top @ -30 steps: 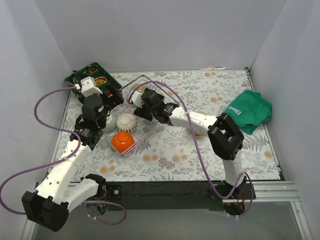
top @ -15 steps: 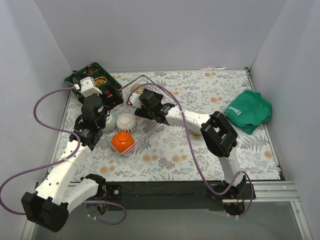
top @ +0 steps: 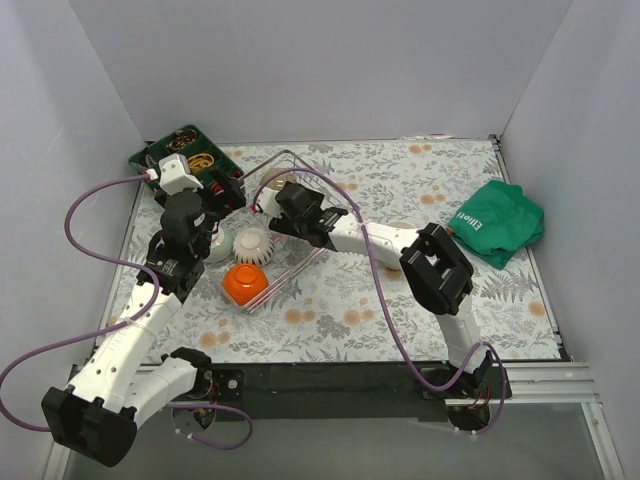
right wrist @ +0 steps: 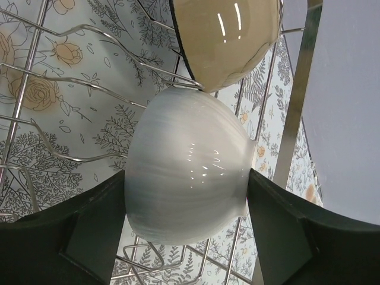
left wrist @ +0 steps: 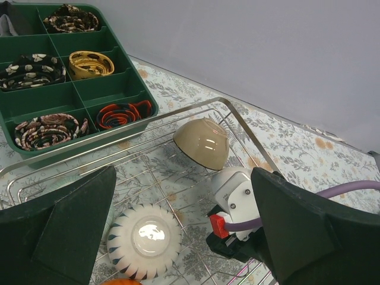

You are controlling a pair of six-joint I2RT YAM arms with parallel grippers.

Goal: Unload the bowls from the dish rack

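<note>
The silver wire dish rack lies on the floral mat, also in the left wrist view. In it are a tan bowl, a white ribbed bowl with dark teeth, an orange bowl and a pale grey bowl. My right gripper reaches into the rack, its fingers touching both sides of the pale grey bowl, which rests against the tines just below the tan bowl. My left gripper is open and empty above the rack's left part.
A green compartment tray of small coiled items stands at the back left, beside the rack. A green cloth lies at the right. Another greyish bowl shows beside the left arm. White walls enclose the table.
My right gripper has closed a little, bringing its fingers around the pale grey bowl. The left arm has barely moved.
</note>
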